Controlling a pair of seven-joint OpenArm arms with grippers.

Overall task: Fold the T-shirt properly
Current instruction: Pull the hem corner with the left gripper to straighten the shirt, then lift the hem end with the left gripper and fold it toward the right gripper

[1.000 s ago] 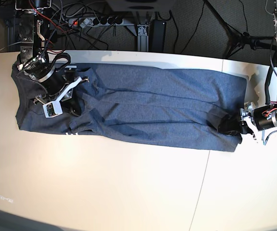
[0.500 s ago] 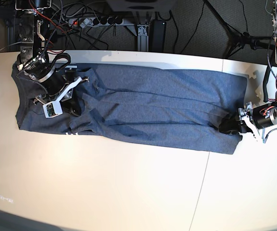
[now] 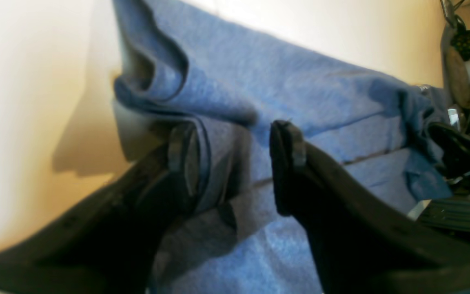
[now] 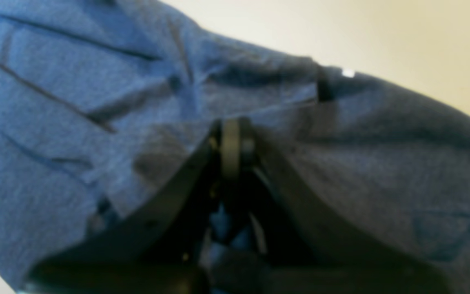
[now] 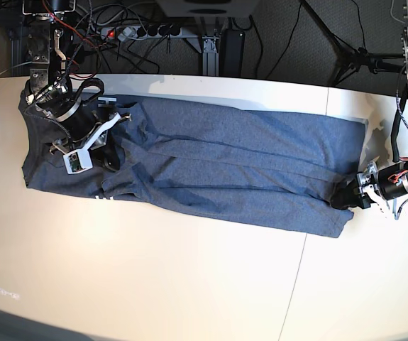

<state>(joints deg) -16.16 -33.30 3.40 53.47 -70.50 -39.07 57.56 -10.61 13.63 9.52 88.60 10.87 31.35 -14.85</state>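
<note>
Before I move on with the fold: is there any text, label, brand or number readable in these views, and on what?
No text reads clearly in any view.
White print at the T-shirt's lower left edge: only strokes peek out from under the fold, unreadable.
Faint mark on the table near its left edge: too small and pale to read.
Small white tag at the shirt's edge in the right wrist view: blurred, no lettering discernible.

A robotics lab: a pale table (image 5: 189,284) backed by tangled cables (image 5: 104,21) and a power strip (image 5: 143,30).

Both arms black with silver joints, red wiring; black curved fingers (image 3: 288,143); white camera module (image 5: 76,162).
</note>
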